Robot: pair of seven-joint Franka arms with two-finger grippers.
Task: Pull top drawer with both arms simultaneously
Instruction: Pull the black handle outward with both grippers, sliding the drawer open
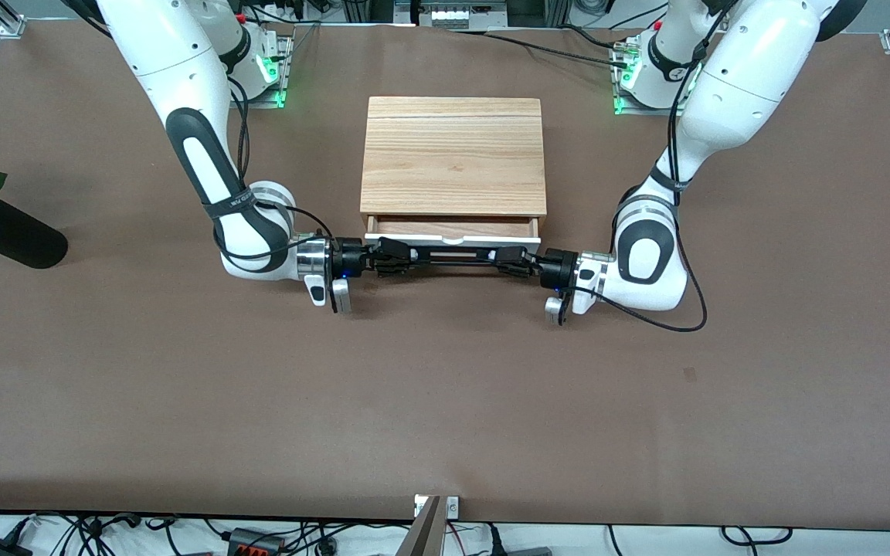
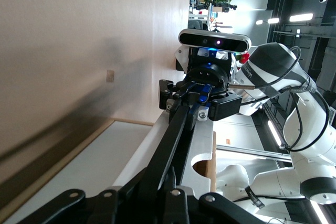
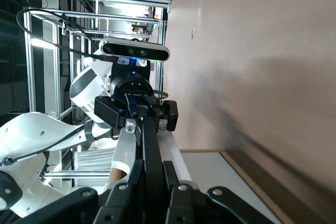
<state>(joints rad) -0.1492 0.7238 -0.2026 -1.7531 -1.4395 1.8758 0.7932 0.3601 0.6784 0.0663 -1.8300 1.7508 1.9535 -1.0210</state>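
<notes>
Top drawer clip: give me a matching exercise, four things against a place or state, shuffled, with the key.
Things:
1. top drawer
2. left gripper
3. right gripper
4. black vase

States or places:
A. shut on the handle, toward the right arm's end
B. at the table edge, holding a rose
C. partly pulled out
D. shut on the handle, toward the left arm's end

Pairs: 1-C, 2-D, 3-A, 4-B

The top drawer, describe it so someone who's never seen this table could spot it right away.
Find the wooden cabinet mid-table between the arm bases. The top drawer sticks out slightly from its front, showing light wood inside. Its long black bar handle is clamped by the right gripper and left gripper.
</notes>
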